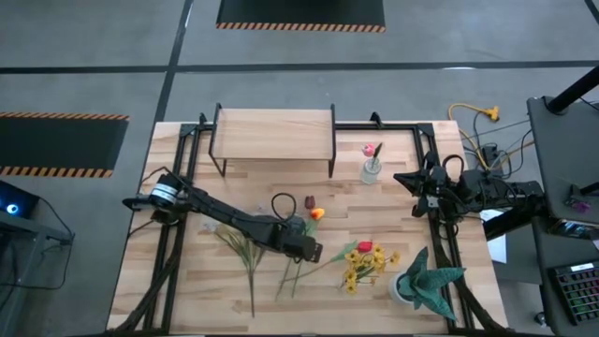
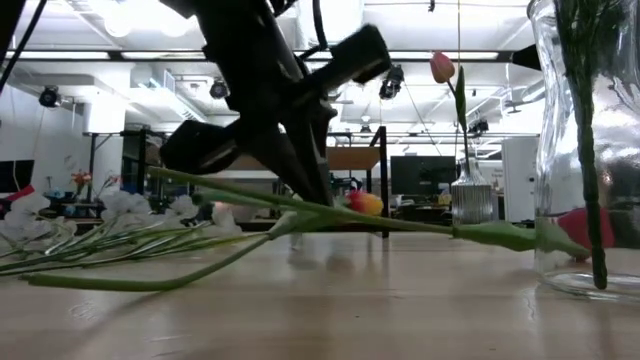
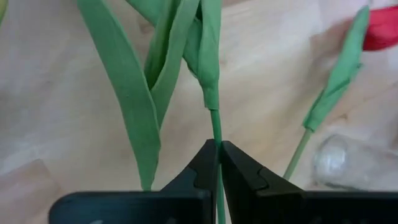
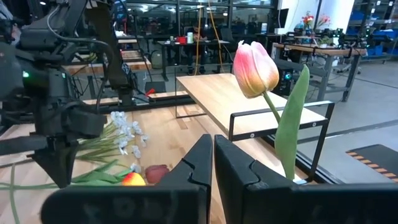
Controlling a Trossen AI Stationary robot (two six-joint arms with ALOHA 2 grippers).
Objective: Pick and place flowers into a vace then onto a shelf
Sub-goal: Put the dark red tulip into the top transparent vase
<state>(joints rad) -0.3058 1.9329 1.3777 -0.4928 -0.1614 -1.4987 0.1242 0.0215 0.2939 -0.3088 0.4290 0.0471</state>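
Note:
My left gripper point(image 1: 314, 251) is at the table's middle front, shut on a thin green flower stem point(image 3: 215, 118) with long leaves point(image 3: 134, 106). That stem's head is out of the wrist view. Around it lie loose flowers: white blooms point(image 1: 239, 245), an orange tulip point(image 1: 317, 213), a maroon one point(image 1: 309, 201), a red tulip point(image 1: 365, 246) and a yellow sprig point(image 1: 360, 270). A pink tulip point(image 1: 369, 149) stands in a small glass vase point(image 1: 372, 172) right of the shelf point(image 1: 273, 129). My right gripper point(image 1: 399, 176) waits shut at the table's right edge. My left gripper pinches the bare stem just below its leaves point(image 3: 217, 132) between its two fingertips point(image 3: 202, 163). The fingers slant down from the table's left. In the low view the stem point(image 2: 240, 188) is raised off the table at the gripper point(image 2: 312, 195) and slopes down toward the left.
A spiky green plant in a white pot point(image 1: 423, 281) stands at the front right. A clear glass vase point(image 2: 590, 150) with a green stem in it rises close to the low camera. Black frame rails point(image 1: 178, 271) run along the table's left and right sides.

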